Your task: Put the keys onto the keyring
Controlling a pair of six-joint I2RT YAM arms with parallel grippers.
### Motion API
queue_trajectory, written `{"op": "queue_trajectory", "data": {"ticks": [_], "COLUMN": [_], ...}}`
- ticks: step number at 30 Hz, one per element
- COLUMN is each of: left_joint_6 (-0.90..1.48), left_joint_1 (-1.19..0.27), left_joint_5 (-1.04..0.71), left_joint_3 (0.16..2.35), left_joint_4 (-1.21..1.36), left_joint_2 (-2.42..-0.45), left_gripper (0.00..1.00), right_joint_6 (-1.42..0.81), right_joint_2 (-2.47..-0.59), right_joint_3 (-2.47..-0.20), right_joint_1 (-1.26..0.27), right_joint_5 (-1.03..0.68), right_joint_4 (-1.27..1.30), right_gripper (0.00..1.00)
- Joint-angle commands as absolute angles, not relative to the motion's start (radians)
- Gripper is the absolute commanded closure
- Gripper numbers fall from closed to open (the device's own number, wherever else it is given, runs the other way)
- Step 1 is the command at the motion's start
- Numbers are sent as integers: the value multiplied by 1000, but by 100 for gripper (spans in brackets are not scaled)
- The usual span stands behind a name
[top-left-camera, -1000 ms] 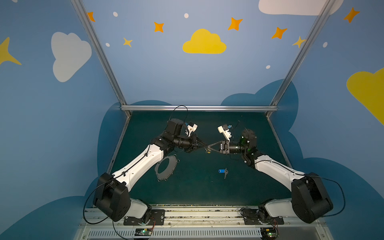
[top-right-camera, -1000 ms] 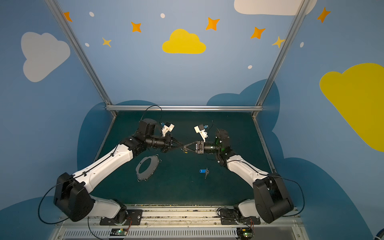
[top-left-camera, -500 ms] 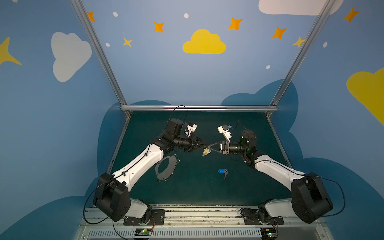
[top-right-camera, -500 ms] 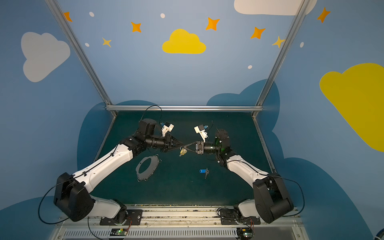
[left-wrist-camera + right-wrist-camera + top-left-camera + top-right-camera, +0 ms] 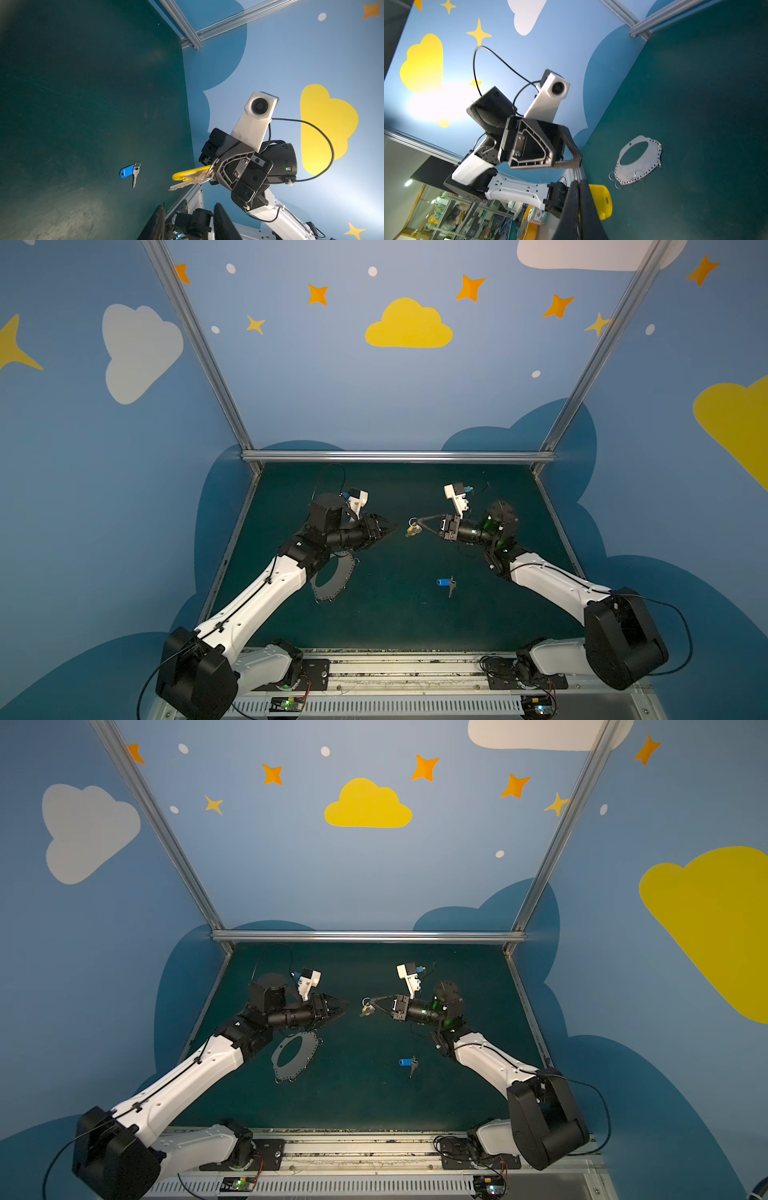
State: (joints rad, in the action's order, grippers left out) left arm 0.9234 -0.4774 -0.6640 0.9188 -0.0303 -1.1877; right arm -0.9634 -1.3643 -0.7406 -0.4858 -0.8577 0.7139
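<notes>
The key with the yellow tag point(image 5: 189, 173) hangs in mid-air above the mat, and my right gripper point(image 5: 417, 525) is shut on its ring end. The right wrist view shows the yellow tag point(image 5: 600, 199) sticking out beside the closed fingers point(image 5: 571, 212). My left gripper point(image 5: 392, 529) is open and empty, a short gap to the left of that key, facing it. The key with the blue tag point(image 5: 444, 582) lies flat on the mat in front of the right arm. The keyring point(image 5: 641, 166), a grey plate edged with small wire rings, lies on the mat, partly under the left arm in the top left view.
The green mat point(image 5: 395, 614) is walled by blue panels and aluminium posts at the back and sides. A metal rail point(image 5: 415, 668) with both arm bases runs along the front edge.
The right gripper closed on the yellow-tagged key. The left gripper, shut on that key a second ago, opened and drew back to the left, so the key now hangs from the right gripper alone.
</notes>
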Motion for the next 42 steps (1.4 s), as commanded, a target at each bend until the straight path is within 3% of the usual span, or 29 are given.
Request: {"op": "queue_trajectory", "data": {"ticks": [1, 15, 23, 26, 29, 31, 36, 42], "left_joint_6": [948, 931, 906, 876, 802, 750, 641, 562], "left_joint_1": [-499, -528, -529, -529, -530, -525, -519, -519], "left_joint_5": [-631, -615, -608, -604, -568, -546, -589, -683], "left_joint_3": [903, 922, 939, 962, 1029, 1086, 1239, 1350], "left_joint_4": [81, 116, 95, 51, -99, -218, -479, -642], "left_joint_2": [-1182, -1208, -1202, -1204, -1213, -1236, -1341, -1473], "left_gripper": [62, 74, 92, 96, 96, 96, 96, 96], "right_joint_6": [-1011, -1036, -1039, -1012, -945, -870, -684, -694], "right_joint_2": [-1357, -1411, -1421, -1416, -1390, -1362, -1277, -1250], "right_joint_3": [-733, -724, -724, -726, -723, -725, -732, -709], "right_joint_1": [-513, -577, -582, -581, -570, -555, -524, -499], "right_joint_5": [-810, -777, -778, -781, -769, -757, -696, -743], "right_joint_4": [825, 891, 897, 861, 749, 615, 333, 346], "right_gripper": [100, 100, 100, 94, 75, 68, 63, 67]}}
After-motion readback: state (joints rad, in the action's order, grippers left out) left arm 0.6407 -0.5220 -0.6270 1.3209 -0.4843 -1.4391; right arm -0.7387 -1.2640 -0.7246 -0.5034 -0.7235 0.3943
